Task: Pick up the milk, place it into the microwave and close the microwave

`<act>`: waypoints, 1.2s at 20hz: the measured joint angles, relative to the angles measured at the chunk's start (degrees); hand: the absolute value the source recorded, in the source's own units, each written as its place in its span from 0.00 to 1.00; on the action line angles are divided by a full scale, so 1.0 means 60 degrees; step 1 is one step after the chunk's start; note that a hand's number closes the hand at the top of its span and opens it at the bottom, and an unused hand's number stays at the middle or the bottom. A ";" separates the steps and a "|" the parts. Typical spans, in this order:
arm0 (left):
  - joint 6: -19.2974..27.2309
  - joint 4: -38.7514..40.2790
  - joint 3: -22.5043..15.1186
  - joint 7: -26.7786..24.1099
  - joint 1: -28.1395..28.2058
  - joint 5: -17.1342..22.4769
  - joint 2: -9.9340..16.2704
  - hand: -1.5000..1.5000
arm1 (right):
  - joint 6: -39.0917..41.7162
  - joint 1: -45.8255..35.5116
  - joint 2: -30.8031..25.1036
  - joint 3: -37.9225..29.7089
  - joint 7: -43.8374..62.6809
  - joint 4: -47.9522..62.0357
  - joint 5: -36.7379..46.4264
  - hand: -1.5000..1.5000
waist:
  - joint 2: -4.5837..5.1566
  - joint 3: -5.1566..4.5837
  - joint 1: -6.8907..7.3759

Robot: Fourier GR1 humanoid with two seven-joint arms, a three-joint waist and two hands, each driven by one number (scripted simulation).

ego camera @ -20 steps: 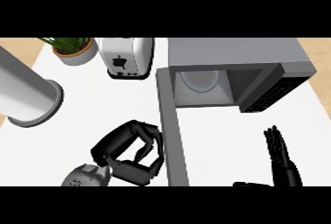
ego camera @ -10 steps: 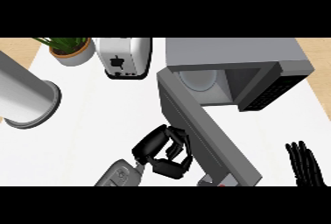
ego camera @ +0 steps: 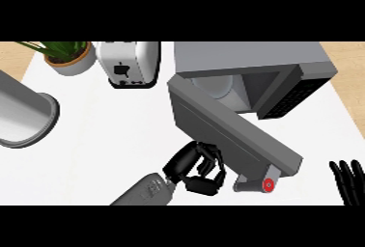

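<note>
In the head view, the grey box-shaped microwave (ego camera: pixel 249 62) stands at the back of the white counter (ego camera: pixel 107 125), and its long grey door (ego camera: pixel 228 132) is swung about half way, slanting toward the lower right. The milk cannot be made out as such. A pale round shape (ego camera: pixel 217 87) shows in the dark cavity behind the door, but it could be the milk or only the plate of the oven; this cannot be told.

A milk carton is probably light and a little soft at the walls, so it is better taken at the middle of its sides. The door, in contrast, is stiff and turns on its hinge, and a push near its free end should move it most easily.

The left hand (ego camera: pixel 196 169) is at the outer face of the door, fingers curled and holding nothing, apparently touching the panel. The right hand (ego camera: pixel 349 181) rests at the lower right edge, fingers straight and up.
</note>
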 measured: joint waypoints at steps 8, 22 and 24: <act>0.1212 0.0089 -0.1251 -0.0350 -0.0779 0.2039 0.0003 1.00 | 0.0416 0.0084 -0.0250 0.0302 0.0871 -0.1112 -0.0502 0.00 | 0.0110 -0.0014 -0.0417; 0.4028 -0.0045 -0.1271 -0.0532 -0.2075 0.4610 -0.0046 0.00 | 0.0745 -0.0414 -0.1215 -0.0346 0.1740 -0.2138 -0.1182 0.00 | 0.0272 -0.0013 -0.1120; 0.4257 0.0091 -0.1254 -0.0427 -0.2357 0.4896 -0.0058 0.00 | 0.0693 -0.0639 -0.1350 -0.0495 0.1829 -0.2220 -0.1200 0.00 | 0.0313 -0.0012 -0.1207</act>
